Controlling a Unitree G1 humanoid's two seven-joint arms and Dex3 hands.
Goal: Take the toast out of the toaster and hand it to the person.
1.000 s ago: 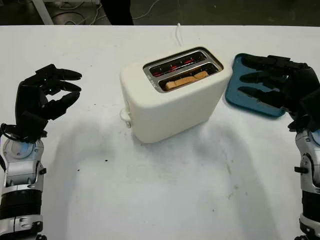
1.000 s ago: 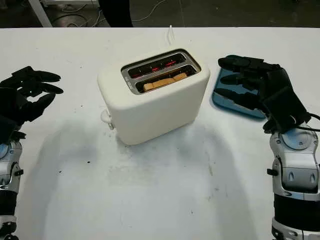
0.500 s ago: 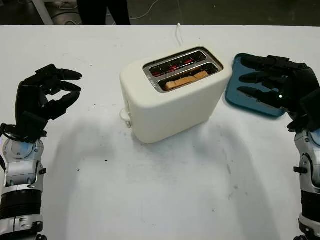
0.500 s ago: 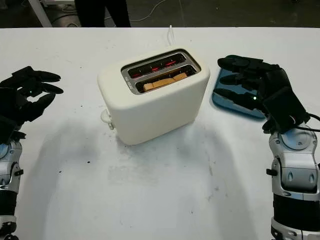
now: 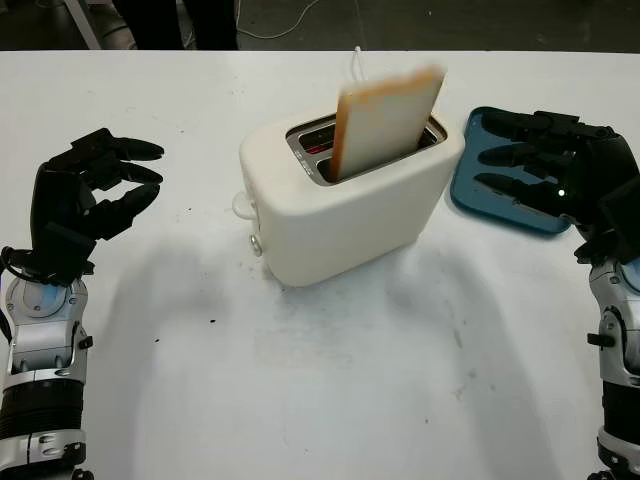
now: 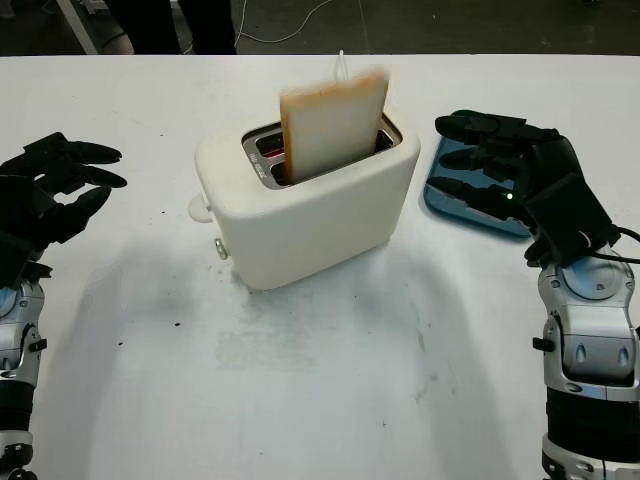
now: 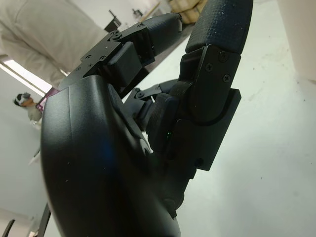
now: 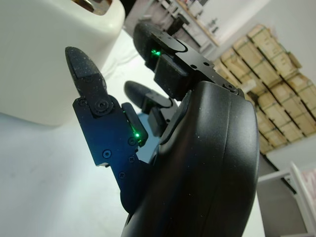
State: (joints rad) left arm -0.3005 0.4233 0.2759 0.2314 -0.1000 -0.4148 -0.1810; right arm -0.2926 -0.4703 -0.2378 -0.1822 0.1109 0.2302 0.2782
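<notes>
Your black three-finger left hand [image 5: 88, 190] hangs over the white table [image 5: 330, 380] well to the left of the toaster, holding nothing. Your black right hand [image 5: 550, 180] is also empty and open, raised just right of the toaster with its fingers [image 5: 505, 155] over a shallow teal rectangular tray [image 5: 478, 200] that lies on the table beside the appliance. Between your two hands sits the cream two-slot plastic toaster [image 5: 345, 205], its lever knob [image 6: 200, 209] facing your left side. The pale slice of toast [image 5: 385, 120] stands tall out of the nearer slot, tilted slightly, untouched by either hand. A person's dark trouser legs [image 5: 160, 20] stand beyond the table's far edge.
</notes>
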